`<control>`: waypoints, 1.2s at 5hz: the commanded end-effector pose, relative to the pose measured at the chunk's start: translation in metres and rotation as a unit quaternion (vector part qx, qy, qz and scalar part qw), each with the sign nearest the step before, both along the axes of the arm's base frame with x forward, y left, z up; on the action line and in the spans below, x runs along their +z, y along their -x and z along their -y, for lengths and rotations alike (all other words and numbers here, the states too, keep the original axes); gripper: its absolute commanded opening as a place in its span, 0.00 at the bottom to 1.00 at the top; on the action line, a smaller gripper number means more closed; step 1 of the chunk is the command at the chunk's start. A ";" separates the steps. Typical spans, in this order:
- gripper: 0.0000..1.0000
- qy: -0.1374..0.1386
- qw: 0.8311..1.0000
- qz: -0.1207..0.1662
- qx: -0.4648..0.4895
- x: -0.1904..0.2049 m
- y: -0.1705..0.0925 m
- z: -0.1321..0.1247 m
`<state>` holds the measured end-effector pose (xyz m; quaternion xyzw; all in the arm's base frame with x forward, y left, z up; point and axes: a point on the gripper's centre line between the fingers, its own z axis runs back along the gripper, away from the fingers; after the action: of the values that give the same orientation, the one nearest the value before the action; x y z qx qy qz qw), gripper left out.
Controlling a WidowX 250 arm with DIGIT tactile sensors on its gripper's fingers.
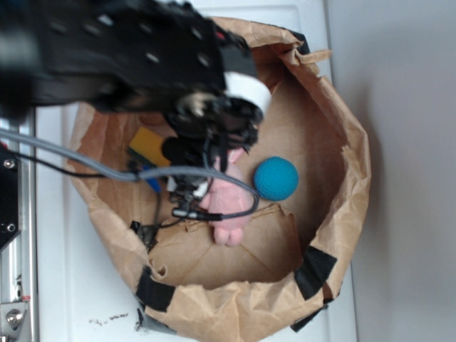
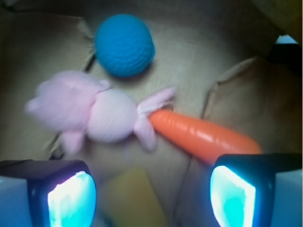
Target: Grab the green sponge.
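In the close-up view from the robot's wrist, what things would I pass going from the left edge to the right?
Fuzzy pink plush toy → round teal-blue knitted ball → smooth orange plastic carrot. The blurred yellow sponge block lies lower down, between the two fingers of the open hand.

The black arm (image 1: 107,57) reaches in from the upper left, over the rim of the paper bag (image 1: 349,164), and its wrist bends down into the bag. The gripper (image 2: 151,196) hangs low above the bag's floor, jaws spread wide with an empty gap between them. Grey and black cables (image 1: 85,160) loop from the wrist back across the bag's left rim.
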<state>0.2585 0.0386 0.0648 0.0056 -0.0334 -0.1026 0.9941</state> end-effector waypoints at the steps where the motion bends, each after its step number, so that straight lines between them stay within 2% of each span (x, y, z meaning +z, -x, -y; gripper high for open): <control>1: 1.00 -0.028 0.998 0.043 -0.027 -0.019 -0.010 0.009; 2: 1.00 -0.034 0.998 0.035 -0.036 -0.027 0.001 0.009; 3: 1.00 -0.029 0.998 0.029 -0.054 -0.024 0.014 0.009; 4: 1.00 -0.008 0.998 0.021 -0.050 -0.003 0.018 0.008; 5: 1.00 0.024 0.999 -0.012 -0.044 0.023 0.022 0.005; 6: 1.00 0.018 0.998 -0.005 -0.052 0.016 0.030 0.002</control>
<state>0.2215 0.0296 0.0667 -0.0241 -0.0045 -0.1587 0.9870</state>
